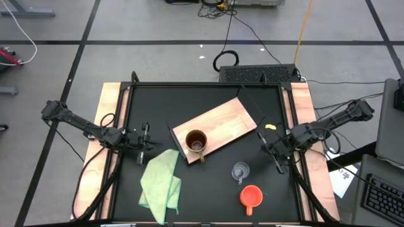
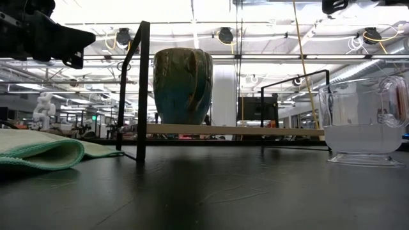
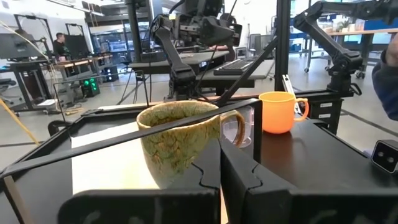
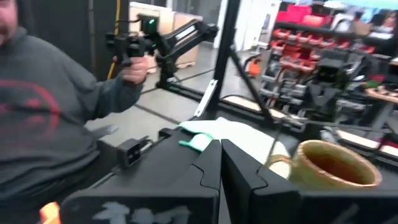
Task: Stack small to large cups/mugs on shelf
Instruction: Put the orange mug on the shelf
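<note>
The brown mug (image 1: 196, 143) stands upright on the near left end of the light-wood shelf (image 1: 221, 126), which lies slantwise mid-table. It also shows in the low view (image 2: 183, 85) and both wrist views (image 3: 180, 142) (image 4: 336, 165). The clear glass cup (image 1: 240, 171) (image 2: 364, 121) stands on the black table, near and right of the shelf. The orange-red mug (image 1: 251, 196) (image 3: 278, 112) stands nearer the near edge. My left gripper (image 1: 144, 144) (image 3: 221, 180) hovers shut, left of the brown mug. My right gripper (image 1: 278, 154) (image 4: 221, 168) hovers shut, right of the shelf.
A light green cloth (image 1: 161, 183) (image 2: 38, 150) lies crumpled on the table's near left part. Black frame bars (image 2: 142, 89) stand around the shelf. A keyboard (image 1: 259, 74) lies beyond the right edge. A person in a grey sleeve (image 4: 56, 118) stands beside the table.
</note>
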Controlling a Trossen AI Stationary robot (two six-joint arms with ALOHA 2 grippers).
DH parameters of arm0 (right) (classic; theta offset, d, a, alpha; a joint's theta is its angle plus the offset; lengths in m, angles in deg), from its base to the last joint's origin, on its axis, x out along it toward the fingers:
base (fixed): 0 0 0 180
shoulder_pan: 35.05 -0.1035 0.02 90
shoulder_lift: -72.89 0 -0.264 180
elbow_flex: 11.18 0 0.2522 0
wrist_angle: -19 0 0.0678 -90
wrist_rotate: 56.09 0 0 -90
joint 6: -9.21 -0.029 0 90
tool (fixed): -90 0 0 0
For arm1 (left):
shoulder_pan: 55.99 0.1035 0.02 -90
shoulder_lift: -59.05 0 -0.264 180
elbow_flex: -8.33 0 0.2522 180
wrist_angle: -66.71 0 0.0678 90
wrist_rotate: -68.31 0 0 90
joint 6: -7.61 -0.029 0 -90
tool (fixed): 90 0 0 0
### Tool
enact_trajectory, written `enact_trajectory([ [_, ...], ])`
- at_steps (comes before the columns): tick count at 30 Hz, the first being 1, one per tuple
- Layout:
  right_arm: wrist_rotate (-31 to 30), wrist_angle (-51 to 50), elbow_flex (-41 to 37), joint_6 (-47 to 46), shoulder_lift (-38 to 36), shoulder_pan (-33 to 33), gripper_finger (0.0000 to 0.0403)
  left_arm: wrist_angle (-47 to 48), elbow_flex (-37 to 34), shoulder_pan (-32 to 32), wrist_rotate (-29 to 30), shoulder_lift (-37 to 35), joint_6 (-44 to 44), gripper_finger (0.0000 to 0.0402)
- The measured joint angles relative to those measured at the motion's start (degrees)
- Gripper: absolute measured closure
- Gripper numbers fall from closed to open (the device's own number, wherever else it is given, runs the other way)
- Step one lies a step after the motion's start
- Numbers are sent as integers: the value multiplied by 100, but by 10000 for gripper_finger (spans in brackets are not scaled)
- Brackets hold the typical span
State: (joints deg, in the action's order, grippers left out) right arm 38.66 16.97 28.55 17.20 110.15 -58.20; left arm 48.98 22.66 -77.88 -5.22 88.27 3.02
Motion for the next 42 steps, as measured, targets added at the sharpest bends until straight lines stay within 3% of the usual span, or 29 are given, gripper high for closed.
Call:
enact_trajectory([
  [10,-206,-79,676,-317,908,-766,403,4,1,0,-2,0,66,401],
  [18,-896,-2075,1527,-660,1452,-1089,403,2,1,0,-2,0,76,401],
  [25,-944,-3087,1984,-1385,1745,-1303,403,2,1,0,-2,0,91,401],
  [35,-975,-3172,2142,-1929,2099,-1904,403,2,4,0,-2,0,134,401],
  [42,-1541,-3170,2142,-2120,2154,-2438,403,2,5,0,-2,0,170,401],
])
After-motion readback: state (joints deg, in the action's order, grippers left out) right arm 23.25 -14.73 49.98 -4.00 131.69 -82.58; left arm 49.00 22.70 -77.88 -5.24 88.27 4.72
